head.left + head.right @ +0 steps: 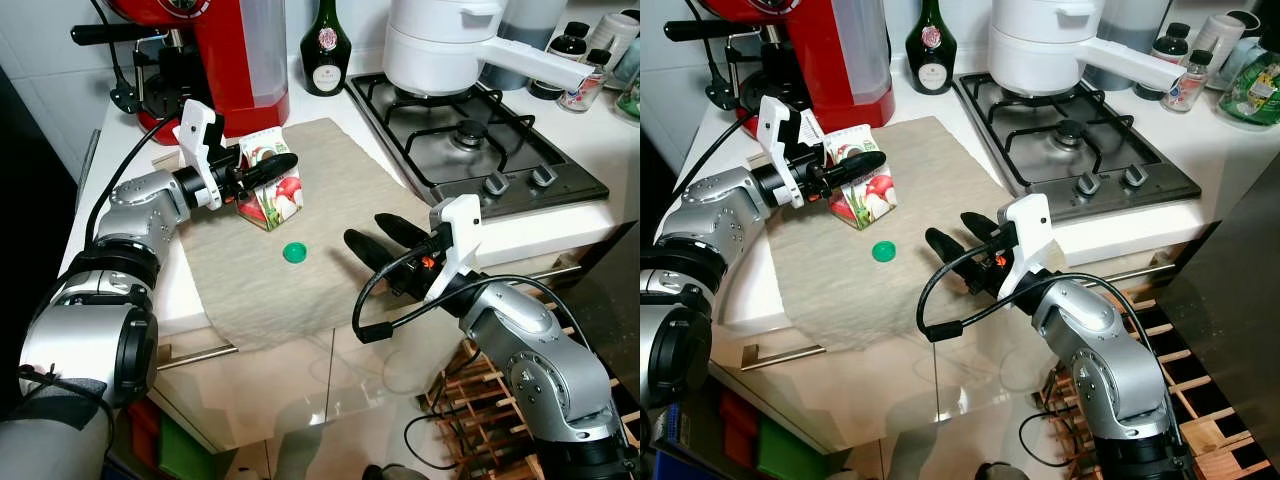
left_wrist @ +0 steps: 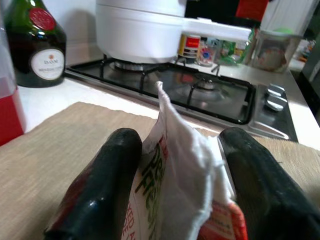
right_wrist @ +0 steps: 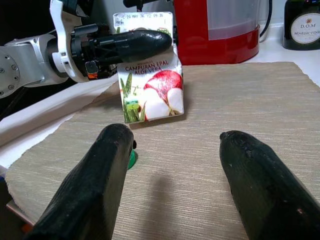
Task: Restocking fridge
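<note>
Small white juice carton with red fruit print [image 1: 271, 187] upright on beige woven mat [image 1: 330, 290], left gripper [image 1: 270, 168] clamped around its gabled top, right gripper [image 1: 378, 240] spread wide near round green cap [image 1: 294, 252]

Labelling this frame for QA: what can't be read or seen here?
- Small juice carton with apple picture: top seal hidden by left gripper, eye views.
- Small round green cap: mostly behind right gripper's finger, right wrist view.
- Dark green glass bottle: neck cut off by top edge.
</note>
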Available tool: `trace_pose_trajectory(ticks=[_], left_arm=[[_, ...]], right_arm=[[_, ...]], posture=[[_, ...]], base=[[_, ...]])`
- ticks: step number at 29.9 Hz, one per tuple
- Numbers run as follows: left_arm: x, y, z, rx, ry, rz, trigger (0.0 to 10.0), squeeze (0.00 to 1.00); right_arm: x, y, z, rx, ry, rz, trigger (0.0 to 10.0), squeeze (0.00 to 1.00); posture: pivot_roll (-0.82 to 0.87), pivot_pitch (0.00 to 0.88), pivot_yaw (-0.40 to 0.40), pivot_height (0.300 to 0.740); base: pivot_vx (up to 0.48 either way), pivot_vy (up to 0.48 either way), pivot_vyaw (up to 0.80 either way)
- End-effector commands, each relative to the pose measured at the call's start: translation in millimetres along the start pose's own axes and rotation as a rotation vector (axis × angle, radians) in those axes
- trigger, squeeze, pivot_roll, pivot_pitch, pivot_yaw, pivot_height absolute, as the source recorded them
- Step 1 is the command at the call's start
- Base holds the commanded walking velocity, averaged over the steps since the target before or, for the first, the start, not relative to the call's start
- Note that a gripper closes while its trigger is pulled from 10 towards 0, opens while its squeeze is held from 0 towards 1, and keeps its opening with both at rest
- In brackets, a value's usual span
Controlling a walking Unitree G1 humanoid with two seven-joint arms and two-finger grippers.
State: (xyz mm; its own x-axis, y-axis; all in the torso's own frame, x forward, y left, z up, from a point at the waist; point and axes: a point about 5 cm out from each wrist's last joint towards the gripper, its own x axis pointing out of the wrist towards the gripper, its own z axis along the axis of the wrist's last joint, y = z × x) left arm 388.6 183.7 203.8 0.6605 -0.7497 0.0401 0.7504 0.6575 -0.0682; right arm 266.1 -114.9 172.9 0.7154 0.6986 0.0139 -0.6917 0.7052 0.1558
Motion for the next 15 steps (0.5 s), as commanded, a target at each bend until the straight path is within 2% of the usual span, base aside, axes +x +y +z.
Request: trace_pose_trajectory(ticks=[1, 7, 15], left_arm=[[3.2, 0.8, 8.4, 0.0, -0.022, 0.005, 0.0, 0.0], [4.2, -0.1, 10.2, -0.025, -0.046, -0.007, 0.0, 0.0], [7.2, -4.5, 16.6, -0.001, -0.088, -0.046, 0.0, 0.0]], right_arm=[[1.7, 2.0, 4.2, -0.001, -0.01, 0.014, 10.0, 0.0], [2.5, 2.2, 3.3, 0.001, -0.01, 0.013, 10.0, 0.0], [3.3, 2.5, 2.4, 0.003, -0.013, 0.008, 10.0, 0.0]], posture=[[-0.15, 0.034, 0.031, 0.736], [-0.15, 0.031, 0.034, 0.736], [-0.14, 0.028, 0.038, 0.736]], base=[[0.0, 0.0, 0.0], [0.0, 0.0, 0.0], [0.0, 0.0, 0.0]])
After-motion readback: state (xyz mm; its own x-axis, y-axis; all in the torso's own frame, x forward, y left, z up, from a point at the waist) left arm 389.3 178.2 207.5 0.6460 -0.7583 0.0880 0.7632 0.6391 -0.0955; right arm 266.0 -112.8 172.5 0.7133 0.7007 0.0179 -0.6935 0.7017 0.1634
